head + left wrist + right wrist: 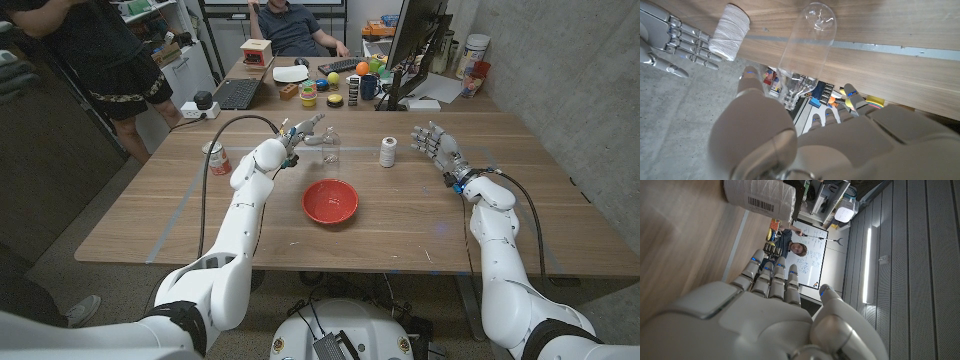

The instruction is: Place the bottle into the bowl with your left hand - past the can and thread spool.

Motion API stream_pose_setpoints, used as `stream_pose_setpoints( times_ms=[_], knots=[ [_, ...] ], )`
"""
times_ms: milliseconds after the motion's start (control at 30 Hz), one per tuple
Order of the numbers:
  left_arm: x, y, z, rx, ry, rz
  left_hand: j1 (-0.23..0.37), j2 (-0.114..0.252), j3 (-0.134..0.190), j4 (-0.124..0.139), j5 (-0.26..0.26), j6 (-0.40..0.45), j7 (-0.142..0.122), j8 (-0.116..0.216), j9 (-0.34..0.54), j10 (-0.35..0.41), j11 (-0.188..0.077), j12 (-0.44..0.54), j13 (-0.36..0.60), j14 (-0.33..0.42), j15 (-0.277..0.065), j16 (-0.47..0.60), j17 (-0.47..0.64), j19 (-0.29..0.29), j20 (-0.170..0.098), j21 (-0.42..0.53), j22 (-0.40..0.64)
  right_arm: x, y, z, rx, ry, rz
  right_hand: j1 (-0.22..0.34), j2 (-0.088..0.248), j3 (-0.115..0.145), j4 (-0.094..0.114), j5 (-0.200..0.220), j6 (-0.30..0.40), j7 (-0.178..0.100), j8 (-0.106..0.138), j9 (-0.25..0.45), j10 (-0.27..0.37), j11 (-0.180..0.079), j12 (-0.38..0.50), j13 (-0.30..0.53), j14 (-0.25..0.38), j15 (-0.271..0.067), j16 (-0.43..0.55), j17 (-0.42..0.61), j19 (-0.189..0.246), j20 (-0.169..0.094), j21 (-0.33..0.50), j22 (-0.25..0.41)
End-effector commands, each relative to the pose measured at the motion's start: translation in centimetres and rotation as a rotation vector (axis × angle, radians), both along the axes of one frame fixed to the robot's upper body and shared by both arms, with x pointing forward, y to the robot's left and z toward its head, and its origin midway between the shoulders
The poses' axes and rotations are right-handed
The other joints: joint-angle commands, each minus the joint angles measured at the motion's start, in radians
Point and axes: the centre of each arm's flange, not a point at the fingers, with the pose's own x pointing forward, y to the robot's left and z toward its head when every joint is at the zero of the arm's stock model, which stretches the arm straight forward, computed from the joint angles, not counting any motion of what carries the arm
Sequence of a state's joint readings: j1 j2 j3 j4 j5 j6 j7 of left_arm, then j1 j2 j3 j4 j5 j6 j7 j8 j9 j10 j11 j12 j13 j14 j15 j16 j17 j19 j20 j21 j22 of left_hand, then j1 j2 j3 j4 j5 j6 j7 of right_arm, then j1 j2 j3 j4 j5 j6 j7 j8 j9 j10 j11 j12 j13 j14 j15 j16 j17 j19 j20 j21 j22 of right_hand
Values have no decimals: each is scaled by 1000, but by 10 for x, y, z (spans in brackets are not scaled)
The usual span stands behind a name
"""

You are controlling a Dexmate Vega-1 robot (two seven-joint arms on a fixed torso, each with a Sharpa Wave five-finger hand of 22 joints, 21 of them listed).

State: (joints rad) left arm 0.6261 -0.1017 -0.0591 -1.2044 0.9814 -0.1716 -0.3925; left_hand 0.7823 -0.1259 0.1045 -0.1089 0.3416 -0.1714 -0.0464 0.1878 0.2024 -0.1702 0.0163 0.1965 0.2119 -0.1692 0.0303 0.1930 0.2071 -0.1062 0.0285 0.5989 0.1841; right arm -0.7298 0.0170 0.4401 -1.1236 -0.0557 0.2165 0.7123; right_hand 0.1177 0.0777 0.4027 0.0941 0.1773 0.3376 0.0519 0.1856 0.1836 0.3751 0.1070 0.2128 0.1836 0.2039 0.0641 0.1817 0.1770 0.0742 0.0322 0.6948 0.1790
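A clear plastic bottle (331, 149) stands upright on the wooden table, just beyond the red bowl (330, 201). My left hand (300, 133) hovers right beside the bottle's upper part, its fingers spread and holding nothing. In the left wrist view the bottle (805, 45) sits between my thumb and fingers (850, 97), and no contact shows. A white thread spool (388, 152) stands to the right of the bottle, a red-and-white can (218, 158) to its left. My right hand (437, 145) waits open to the right of the spool (760, 197), its fingers spread.
Behind the table stands a desk with a laptop (238, 94), a monitor (415, 45), cups and small toys. One person (295, 25) sits there and another (110, 50) stands at the far left. A black cable (225, 135) loops over my left arm.
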Motion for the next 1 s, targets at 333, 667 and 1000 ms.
stream_pose_setpoints(
  times_ms=[333, 667, 1000],
  knots=[
    [11, -33, -6, 35, 9, -14, 12, 8, -8, -3, 10, -220, 9, 13, 3, -118, 5, 11, 2, -25, 3, 9, 1, 4, -2, -4, 2, -3, -13, -2, -11, 0, 9, -11, -2, -8, -2, 7, -4, 3, 5, 5, 5, -2, 5, 6, 4, 4, 4, 3, 5, 1, -10, 3],
    [14, -39, -8, 36, 23, -5, 25, 15, -13, -5, 14, -213, 11, 17, 3, -106, 5, 18, 2, -8, 1, 16, 0, 47, 1, 5, 2, -2, -18, -2, -11, 5, 2, -14, -3, -10, -1, 8, -6, 4, 5, 5, 5, 0, 5, 6, 3, 5, 4, 3, 5, 1, -12, 3],
    [20, -40, -14, 7, 36, -21, 50, 18, -20, -12, 18, -187, 17, 25, 2, -66, -1, 34, 1, 40, -3, 28, -4, 126, -8, 25, 1, -1, -20, -2, -16, 6, 9, -16, -4, -12, 0, 8, -6, 4, 5, 5, 5, 1, 6, 6, 3, 5, 4, 3, 6, 2, -15, 3]
  ],
)
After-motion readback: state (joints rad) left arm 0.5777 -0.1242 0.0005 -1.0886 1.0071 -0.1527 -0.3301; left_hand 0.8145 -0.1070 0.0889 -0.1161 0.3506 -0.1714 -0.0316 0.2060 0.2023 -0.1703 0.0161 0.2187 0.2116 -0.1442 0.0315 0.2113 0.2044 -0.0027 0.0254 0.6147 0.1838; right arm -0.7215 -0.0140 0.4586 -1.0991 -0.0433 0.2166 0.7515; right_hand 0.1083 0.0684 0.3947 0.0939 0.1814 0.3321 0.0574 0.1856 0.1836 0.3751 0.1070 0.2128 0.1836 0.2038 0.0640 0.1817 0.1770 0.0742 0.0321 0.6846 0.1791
